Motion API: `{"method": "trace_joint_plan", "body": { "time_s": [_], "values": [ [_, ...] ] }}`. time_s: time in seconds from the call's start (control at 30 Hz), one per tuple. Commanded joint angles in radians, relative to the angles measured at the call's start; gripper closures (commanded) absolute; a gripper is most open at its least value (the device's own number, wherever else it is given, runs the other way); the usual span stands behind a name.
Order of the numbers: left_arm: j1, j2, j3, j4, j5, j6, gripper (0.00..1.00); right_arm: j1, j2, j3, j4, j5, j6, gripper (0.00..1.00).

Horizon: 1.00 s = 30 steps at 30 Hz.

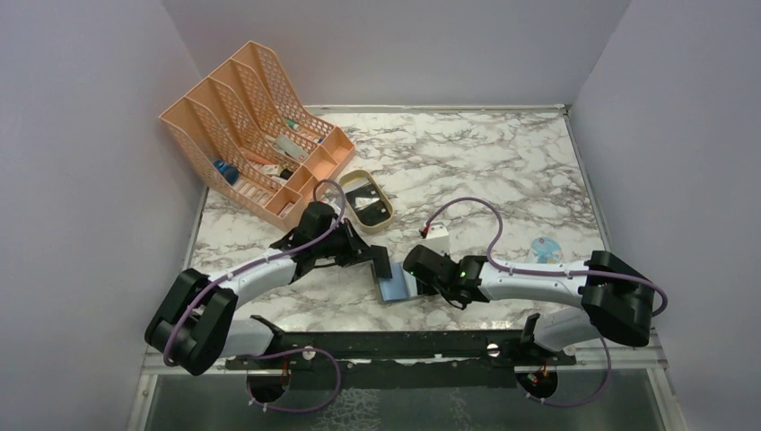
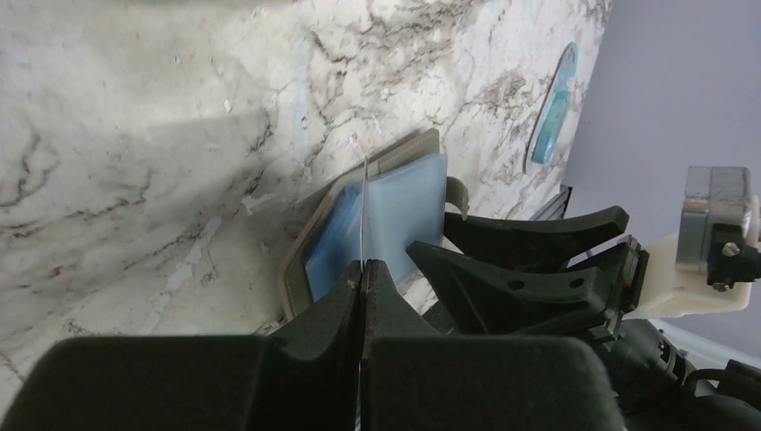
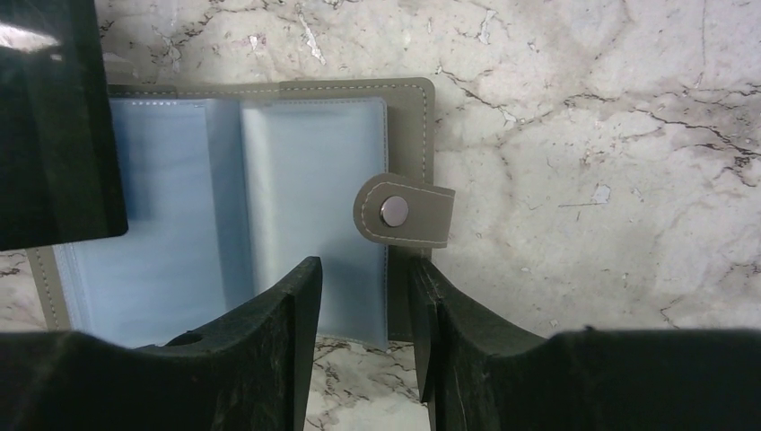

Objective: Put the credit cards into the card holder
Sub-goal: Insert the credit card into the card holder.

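Pinching a black credit card [image 3: 54, 126] between fingers pressed flat together, the left gripper [image 2: 363, 269] holds it on edge just above the left leaf of the card holder [image 3: 296, 180]. From the left wrist the card shows only as a thin line rising out of the shut fingertips. The card holder lies open on the marble table [image 1: 502, 171] between the two grippers, grey cover down and blue-grey pockets up, its snap tab [image 3: 404, 211] folded in over the right edge.

The right gripper [image 3: 363, 305] comes in from the opposite side with its jaws parted, one finger over the right-hand pockets and the other just outside the grey cover. Whether either finger touches the holder cannot be told. Its black fingers sit close beside the left gripper.

Farther back, a tan oval tray [image 1: 391, 214] stands near the left arm's wrist with a dark flat thing [image 1: 365, 195] lying in it. Beyond that, a peach mesh rack [image 1: 242, 108] stands against the left wall, with small items in its compartments too small to name. A small bluish round object [image 1: 546, 249] lies well apart to the right.
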Motion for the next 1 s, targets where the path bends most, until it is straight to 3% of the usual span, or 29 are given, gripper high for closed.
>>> {"method": "trace_joint_plan", "body": {
  "time_s": [0.0, 0.33, 0.63, 0.97],
  "values": [
    [-0.032, -0.015, -0.042, 0.156, 0.029, -0.127, 1.00, -0.004, 0.000, 0.021, -0.013, -0.044, 0.037, 0.60],
    [-0.158, -0.022, -0.049, 0.187, -0.079, -0.188, 1.00, -0.004, -0.041, -0.017, 0.000, -0.105, 0.082, 0.60],
    [-0.178, 0.074, -0.097, 0.234, -0.134, -0.159, 1.00, -0.004, -0.089, 0.033, -0.104, -0.001, 0.034, 0.60],
    [-0.187, 0.095, -0.105, 0.234, -0.157, -0.132, 1.00, -0.020, -0.038, 0.067, -0.082, 0.055, -0.041, 0.63]
  ]
}}
